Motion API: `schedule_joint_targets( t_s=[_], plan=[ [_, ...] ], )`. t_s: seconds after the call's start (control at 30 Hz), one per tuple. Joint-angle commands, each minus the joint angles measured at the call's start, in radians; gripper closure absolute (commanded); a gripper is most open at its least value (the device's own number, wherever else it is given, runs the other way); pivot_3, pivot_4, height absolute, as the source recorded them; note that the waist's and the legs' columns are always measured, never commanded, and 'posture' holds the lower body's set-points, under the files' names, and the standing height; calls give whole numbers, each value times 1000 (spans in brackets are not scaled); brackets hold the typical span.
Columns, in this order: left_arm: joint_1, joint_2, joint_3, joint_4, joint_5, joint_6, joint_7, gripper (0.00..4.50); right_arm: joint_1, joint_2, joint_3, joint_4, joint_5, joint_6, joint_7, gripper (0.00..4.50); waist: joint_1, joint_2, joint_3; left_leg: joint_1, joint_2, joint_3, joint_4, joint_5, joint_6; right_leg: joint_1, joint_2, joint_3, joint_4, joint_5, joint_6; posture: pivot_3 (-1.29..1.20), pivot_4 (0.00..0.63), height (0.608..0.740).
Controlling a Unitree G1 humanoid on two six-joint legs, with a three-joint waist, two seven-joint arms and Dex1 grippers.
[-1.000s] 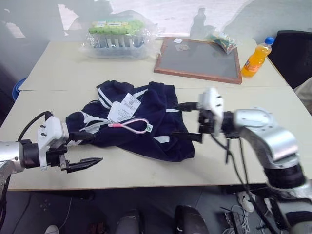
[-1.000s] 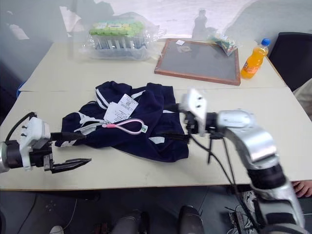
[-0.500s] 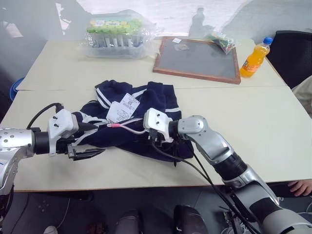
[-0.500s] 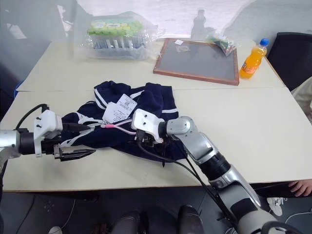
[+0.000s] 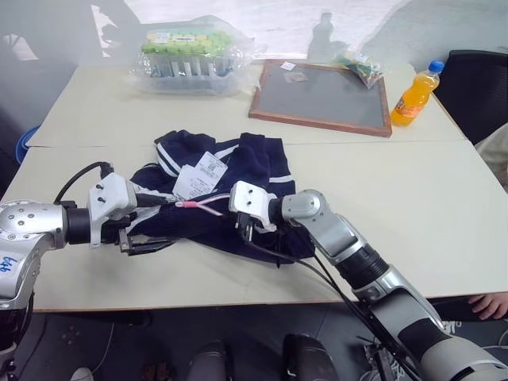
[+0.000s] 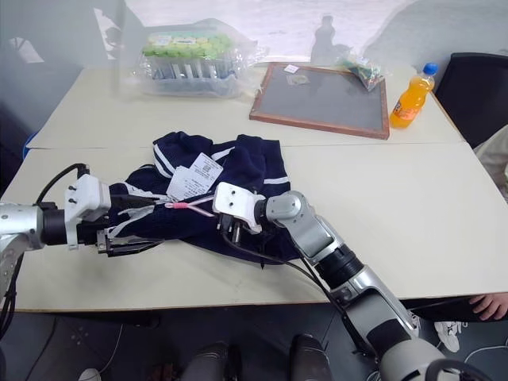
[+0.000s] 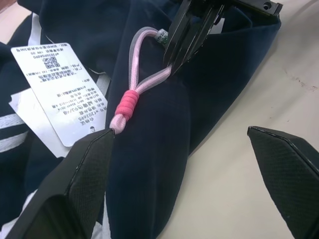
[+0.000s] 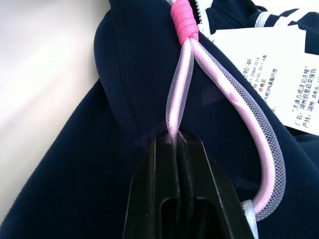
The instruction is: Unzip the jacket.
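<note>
right gripper point(image 8: 177, 144) moved onto jacket point(image 5: 262, 171), clamped on pink loop point(image 8: 219, 94), left gripper point(image 7: 199, 164) wide beside

The jacket point(image 5: 226, 198) lies crumpled on the table point(image 5: 444, 214), toward its near edge and left of centre. On the jacket rest paper tags point(image 5: 200, 176) and a cord loop point(image 5: 208, 205). Along the far edge stand a wrapped pack of bottles point(image 5: 189, 55) toward the left corner, a framed board point(image 5: 324, 95) right of it, and a drink bottle point(image 5: 416, 93) near the right corner.
</note>
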Motion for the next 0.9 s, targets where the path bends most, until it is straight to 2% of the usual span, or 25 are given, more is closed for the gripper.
schedule_joint_targets(
  t_s=[0.03,0.1,0.2,0.3,0.4,0.53,0.67,0.77,0.87,0.9],
  plan=[
    [-36,-18,-20,5,7,-22,1,0,16,-64,-116,-186,111,101,61,4449,3,0,0,0,0,0,0,0,0,0,0,0,0,0,0,0,150,740],
    [-62,-38,-36,-2,-4,-15,4,0,40,-135,-195,-288,184,201,93,4449,9,0,0,-1,0,-1,1,0,0,0,0,1,0,0,0,0,150,740],
    [-118,-92,-59,-32,-51,33,21,0,98,-302,-333,-385,249,312,124,4449,26,-1,0,-1,-1,-1,2,0,0,0,0,1,0,0,0,0,150,740],
    [-165,-152,-111,-73,-39,35,48,0,211,-527,-473,-350,221,301,143,4449,41,-3,0,-1,-1,-1,2,0,1,1,0,1,-1,0,0,0,150,740],
    [-208,-220,-140,-110,-72,70,79,0,311,-670,-581,-222,168,259,88,4449,43,-4,0,-1,-1,1,2,-1,1,1,0,3,-1,0,0,0,150,740],
    [-293,-327,-118,-110,-167,161,153,0,346,-719,-654,42,103,146,-39,4449,33,-4,0,1,0,4,2,0,1,1,1,5,0,0,0,0,150,740],
    [-320,-322,-164,-107,-130,152,126,0,318,-714,-657,309,81,40,-80,4449,19,-4,0,3,0,5,1,0,0,1,1,6,0,0,0,0,150,740],
    [-318,-311,-186,-104,-122,137,98,0,257,-685,-668,464,98,33,-110,3834,16,-4,0,3,0,6,0,0,0,1,1,7,0,0,0,0,150,740],
    [-309,-291,-201,-89,-92,107,70,0,220,-684,-671,504,119,44,-96,2807,16,-4,0,3,1,6,1,0,0,1,1,7,0,0,0,0,150,740],
    [-305,-286,-203,-83,-82,96,63,0,214,-688,-670,503,123,45,-88,2587,16,-4,0,3,1,6,1,0,0,1,1,7,0,0,0,0,150,740]
  ],
)
